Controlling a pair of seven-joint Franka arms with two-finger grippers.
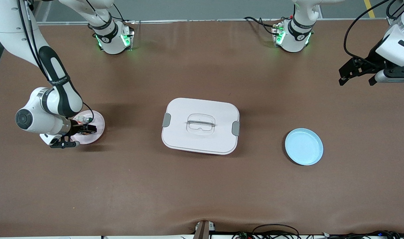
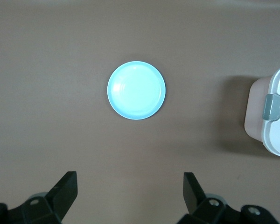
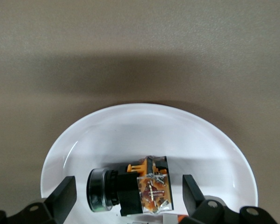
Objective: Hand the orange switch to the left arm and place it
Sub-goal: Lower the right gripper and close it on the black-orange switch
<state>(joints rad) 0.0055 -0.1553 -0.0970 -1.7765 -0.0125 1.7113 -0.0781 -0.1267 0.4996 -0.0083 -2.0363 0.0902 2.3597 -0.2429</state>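
Note:
The orange switch point(image 3: 130, 189) lies on its side on the pink plate point(image 3: 149, 114), black body with orange parts. My right gripper point(image 3: 128, 196) is low over that plate, open, with one finger on each side of the switch and not touching it. From the front camera the switch point(image 1: 84, 133) is mostly hidden under the right gripper point(image 1: 78, 135) at the right arm's end of the table. The white lidded box point(image 1: 200, 126) stands mid-table. My left gripper point(image 1: 358, 71) hangs open and empty in the air over the left arm's end of the table.
A light blue plate point(image 1: 304, 146) lies between the box and the left arm's end; it also shows below the left gripper point(image 2: 129, 184), with the box's corner point(image 2: 275, 112) beside it. A small white part point(image 1: 87, 119) also lies on the pink plate point(image 1: 99, 124).

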